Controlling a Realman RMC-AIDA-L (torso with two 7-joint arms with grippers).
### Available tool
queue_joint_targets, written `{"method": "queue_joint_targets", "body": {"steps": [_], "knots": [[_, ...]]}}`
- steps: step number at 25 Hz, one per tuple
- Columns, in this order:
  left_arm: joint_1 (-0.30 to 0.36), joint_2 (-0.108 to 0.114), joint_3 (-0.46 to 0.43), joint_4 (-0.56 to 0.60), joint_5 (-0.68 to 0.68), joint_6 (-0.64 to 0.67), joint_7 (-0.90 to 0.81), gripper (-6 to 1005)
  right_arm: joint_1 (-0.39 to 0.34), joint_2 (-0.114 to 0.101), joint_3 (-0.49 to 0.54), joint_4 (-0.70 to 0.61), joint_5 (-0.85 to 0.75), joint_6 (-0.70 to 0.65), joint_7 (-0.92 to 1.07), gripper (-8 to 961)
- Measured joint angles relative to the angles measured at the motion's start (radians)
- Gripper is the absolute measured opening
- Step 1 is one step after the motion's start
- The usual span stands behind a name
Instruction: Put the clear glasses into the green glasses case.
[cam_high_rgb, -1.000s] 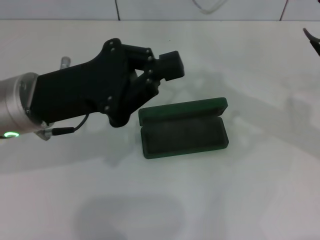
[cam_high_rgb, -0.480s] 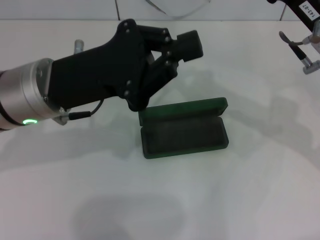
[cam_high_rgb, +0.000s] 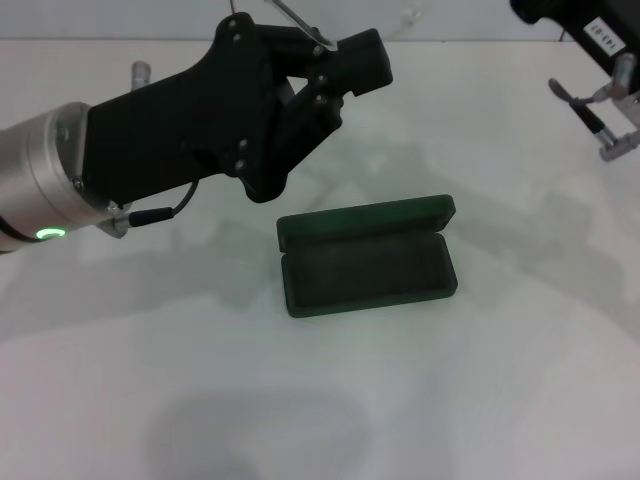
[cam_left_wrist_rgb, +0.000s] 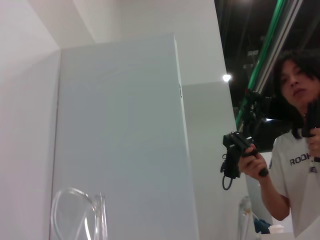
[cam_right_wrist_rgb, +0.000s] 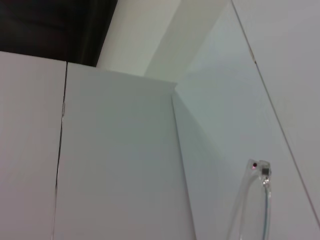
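Note:
The green glasses case lies open in the middle of the white table, lid tipped back and dark lining bare. My left gripper hangs high above the table, behind and left of the case, its fingers closed together. A thin arm of the clear glasses rises from it past the top edge of the head view. One clear lens of the glasses shows in the left wrist view. An arm of the glasses with its hinge shows in the right wrist view. My right gripper's black body enters at the top right, its fingers out of view.
The white table spreads around the case on all sides. A white tiled wall runs along its back edge. In the left wrist view a person stands far off holding a controller.
My left gripper has risen and swung back toward the wall, the glasses with it. My right arm has come farther into view at the top right. The case has not moved.

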Motion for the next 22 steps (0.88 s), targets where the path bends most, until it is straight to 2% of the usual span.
{"method": "queue_joint_targets", "body": {"steps": [16, 22], "knots": [[0.005, 0.002, -0.004, -0.007, -0.009, 0.003, 0.003, 35, -0.008, -0.006, -0.097, 0.027, -0.024, -0.004, 0.016, 111], [0.008, 0.002, -0.004, -0.007, -0.009, 0.003, 0.004, 35, -0.009, -0.006, -0.111, 0.029, -0.085, -0.001, 0.038, 111]]}}
